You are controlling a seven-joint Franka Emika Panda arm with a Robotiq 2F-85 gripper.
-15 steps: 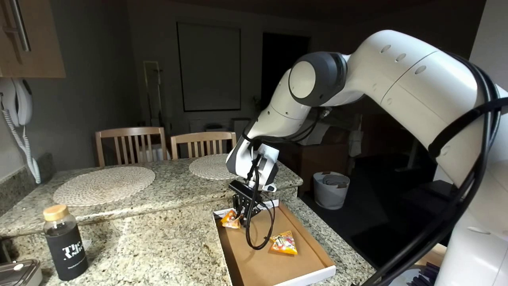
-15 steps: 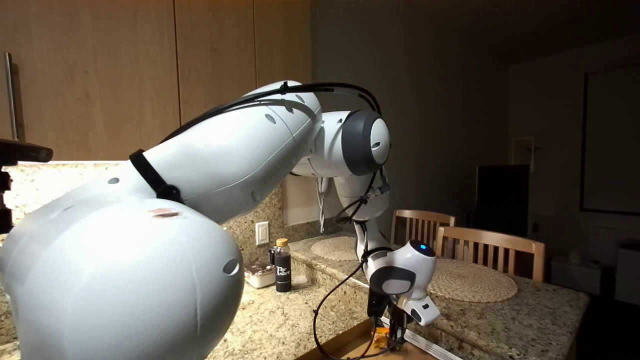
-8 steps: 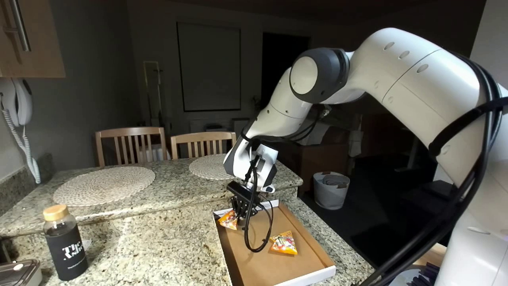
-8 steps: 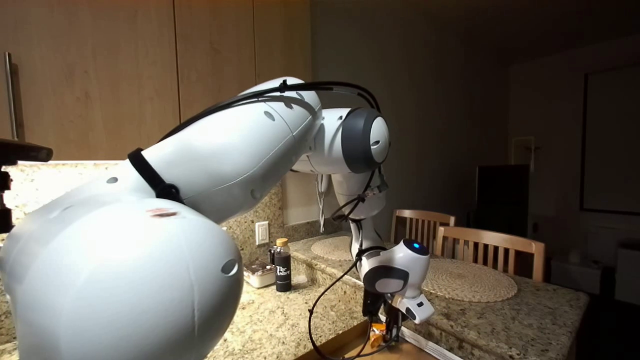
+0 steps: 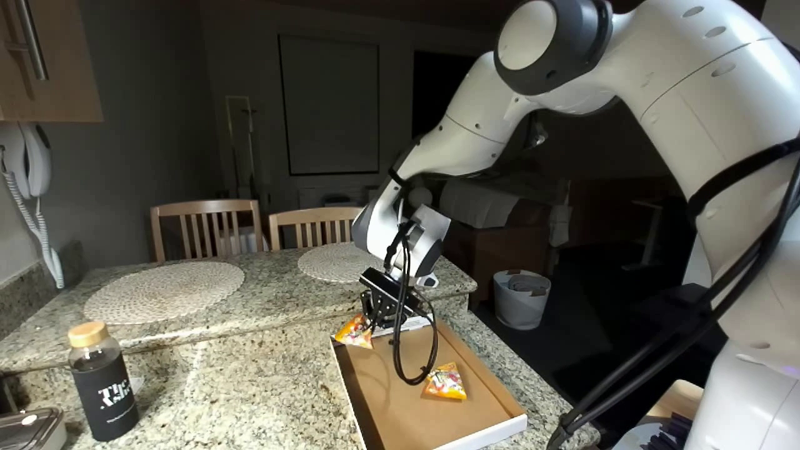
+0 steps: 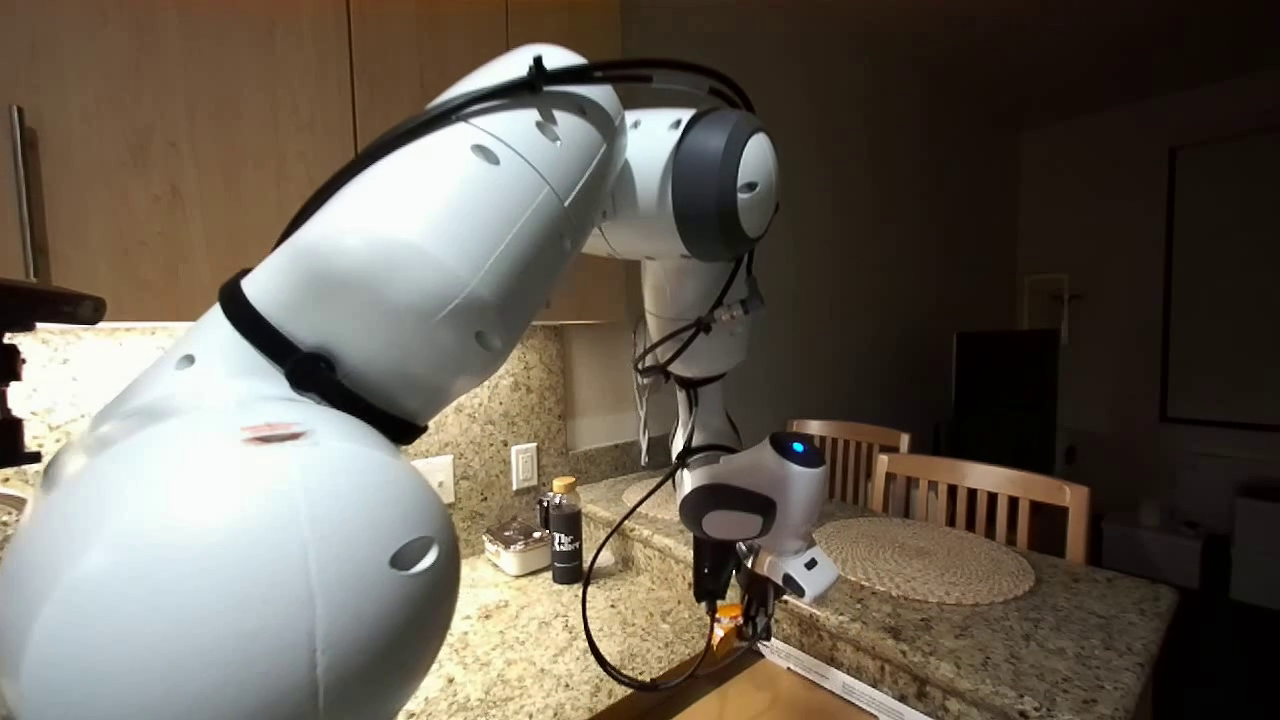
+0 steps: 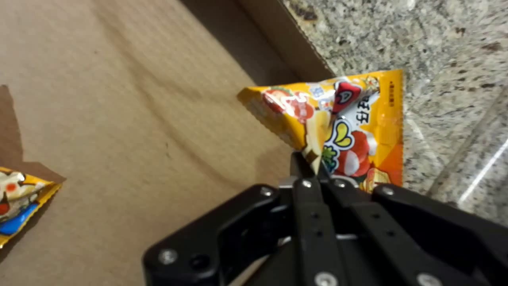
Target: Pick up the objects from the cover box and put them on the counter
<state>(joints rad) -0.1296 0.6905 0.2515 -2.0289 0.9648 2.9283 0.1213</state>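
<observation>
Wrist view: fingers (image 7: 311, 210) pinching packet (image 7: 353, 127) over box (image 7: 285, 37) edge, second packet (image 7: 20, 194) inside. In both exterior views, cable (image 5: 397, 353) hangs across box; bottle (image 5: 107, 397), placemats (image 5: 165, 290) on tabletop (image 5: 269, 387).

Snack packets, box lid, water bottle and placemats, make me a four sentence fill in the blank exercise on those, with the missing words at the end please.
1. The tool is not open but ____ on a triangular snack packet.
2. The other snack packet lies inside the cardboard ____.
3. The water bottle stands ____ on the granite countertop.
4. In an exterior view, the round woven placemats number ____.

Missing words: shut; box lid; upright; two.
</observation>
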